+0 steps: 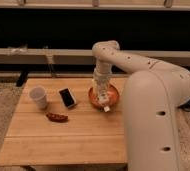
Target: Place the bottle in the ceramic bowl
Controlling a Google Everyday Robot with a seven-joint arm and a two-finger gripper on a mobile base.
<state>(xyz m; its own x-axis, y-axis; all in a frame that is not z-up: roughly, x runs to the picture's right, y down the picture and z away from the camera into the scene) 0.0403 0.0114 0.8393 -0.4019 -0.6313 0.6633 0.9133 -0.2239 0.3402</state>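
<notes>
The orange-red ceramic bowl (pixel 113 94) sits on the right half of the wooden table (pixel 63 140). My white gripper reaches down over it, with its fingertips showing at the bowl's near rim. My gripper (pixel 101 90) points straight down over the bowl's middle. The wrist hides much of the gripper, so I cannot tell whether it holds anything.
A white cup (pixel 38 97) stands at the table's left, a dark phone (pixel 67 97) lies beside it, and a small red-brown item (pixel 56 117) lies in front of them. My own arm (pixel 155 115) fills the right side. A low rail runs behind the table.
</notes>
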